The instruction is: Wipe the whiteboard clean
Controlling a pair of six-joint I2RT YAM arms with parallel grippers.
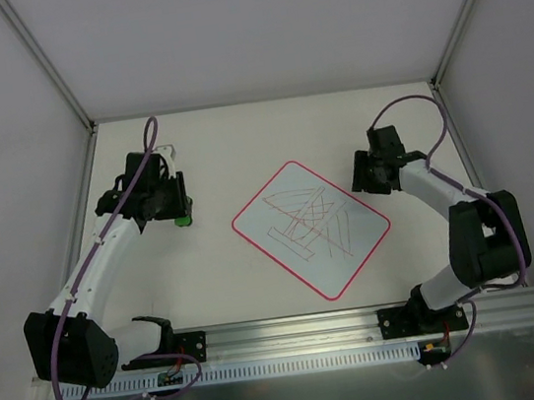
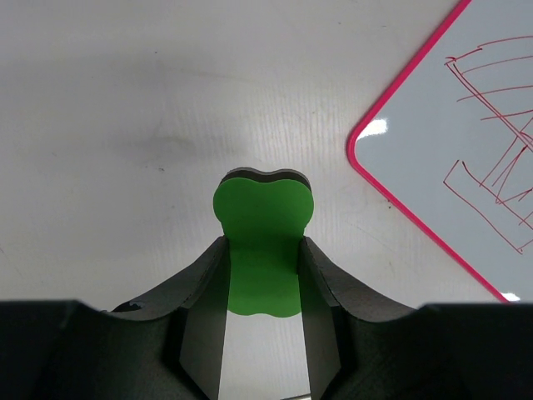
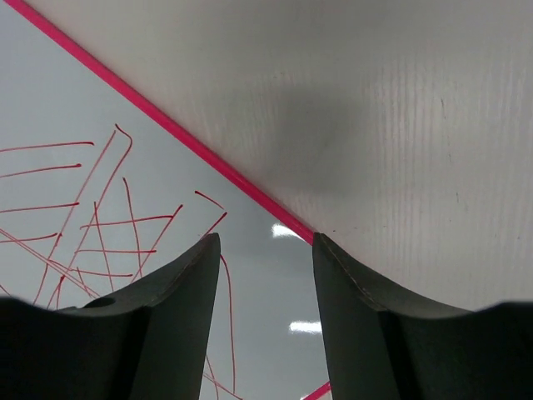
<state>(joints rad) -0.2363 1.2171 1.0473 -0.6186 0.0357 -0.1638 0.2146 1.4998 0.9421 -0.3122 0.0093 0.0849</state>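
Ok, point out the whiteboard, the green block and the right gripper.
whiteboard (image 1: pixel 311 229), top view, middle of its scribbled surface
green block (image 2: pixel 263 242), left wrist view, its green face
right gripper (image 3: pixel 266 250), right wrist view, midway between its fingertips

L gripper (image 2: pixel 263 242) clamped shut, R gripper (image 3: pixel 266 246) jaws apart & empty

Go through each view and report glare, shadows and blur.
Top external: even light; the flat red-bordered whiteboard shows no glare. Left wrist: white glints at the board's corner; a faint smudge on the white table. Right wrist: glints on the board; a soft shadow on the table.
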